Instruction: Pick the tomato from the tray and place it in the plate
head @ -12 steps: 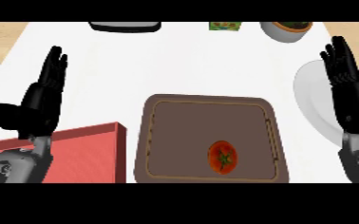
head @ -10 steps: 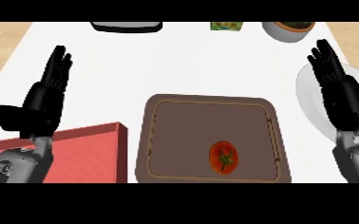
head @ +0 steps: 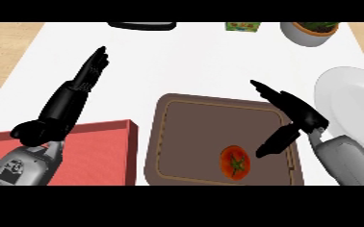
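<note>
Fingers spread on right hand [head: 302,117] above round tomato [head: 235,162], brown rounded-rectangle tray [head: 186,139]

Tomato [head: 235,162] in tray [head: 192,125]; plate [head: 341,101] right.

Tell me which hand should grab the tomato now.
Right. The right hand is open over the tray, its thumb just beside the tomato, and the plate lies to the tray's right. The left hand rests open, off to the tray's left.
</note>
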Controlling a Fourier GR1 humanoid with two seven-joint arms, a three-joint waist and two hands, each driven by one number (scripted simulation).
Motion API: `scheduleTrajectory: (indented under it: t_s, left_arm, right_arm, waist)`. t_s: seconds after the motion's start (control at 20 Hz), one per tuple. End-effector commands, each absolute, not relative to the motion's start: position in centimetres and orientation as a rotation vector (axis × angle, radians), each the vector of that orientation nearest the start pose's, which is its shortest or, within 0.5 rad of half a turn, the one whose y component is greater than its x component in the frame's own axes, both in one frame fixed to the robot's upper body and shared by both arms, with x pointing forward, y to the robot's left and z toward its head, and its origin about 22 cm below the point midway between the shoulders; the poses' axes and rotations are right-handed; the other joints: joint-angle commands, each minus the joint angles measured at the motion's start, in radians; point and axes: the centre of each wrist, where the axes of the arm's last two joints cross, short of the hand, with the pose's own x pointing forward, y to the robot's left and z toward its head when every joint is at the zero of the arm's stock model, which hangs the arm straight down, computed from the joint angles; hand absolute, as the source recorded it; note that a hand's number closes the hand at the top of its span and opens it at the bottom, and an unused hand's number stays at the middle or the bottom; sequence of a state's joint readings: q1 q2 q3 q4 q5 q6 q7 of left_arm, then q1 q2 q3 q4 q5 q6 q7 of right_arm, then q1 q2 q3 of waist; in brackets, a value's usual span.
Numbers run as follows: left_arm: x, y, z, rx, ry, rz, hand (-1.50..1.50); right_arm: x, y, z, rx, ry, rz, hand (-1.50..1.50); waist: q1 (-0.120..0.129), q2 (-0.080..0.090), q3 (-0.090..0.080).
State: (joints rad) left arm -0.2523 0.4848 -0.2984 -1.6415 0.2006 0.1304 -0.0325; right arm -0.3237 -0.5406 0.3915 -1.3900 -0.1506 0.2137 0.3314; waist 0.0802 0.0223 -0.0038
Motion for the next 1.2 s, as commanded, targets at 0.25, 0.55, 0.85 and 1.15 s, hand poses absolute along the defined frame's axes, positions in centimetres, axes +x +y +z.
scheduleTrajectory:
  t_s: [0.25, 0.55, 0.85, 1.15]
  left_arm:
    - [27.9, 25.0, 7.4, 0.003, -1.774, -0.484, 0.0]
    - [27.4, 25.5, 7.5, 0.028, -1.78, -0.45, 0.0]
    - [27.7, 26.8, 8.0, 0.02, -1.77, -0.468, 0.0]
    - [28.1, 26.3, 8.9, 0.006, -1.771, -0.448, 0.0]
  right_arm:
    - [33.4, -15.9, 8.2, -0.238, -1.036, 1.292, -1.5]
    - [33.4, -11.5, 12.0, -0.2, -0.824, 1.3, -1.5]
    - [35.0, -12.4, 13.3, -0.098, -0.606, 1.345, -1.5]
    - [36.3, -12.1, 15.0, -0.194, -0.507, 1.354, -1.5]
  waist:
    - [-0.056, -0.019, 0.003]
    - [-0.073, -0.024, 0.003]
    - [-0.076, -0.024, 0.002]
    - [-0.075, -0.025, 0.002]
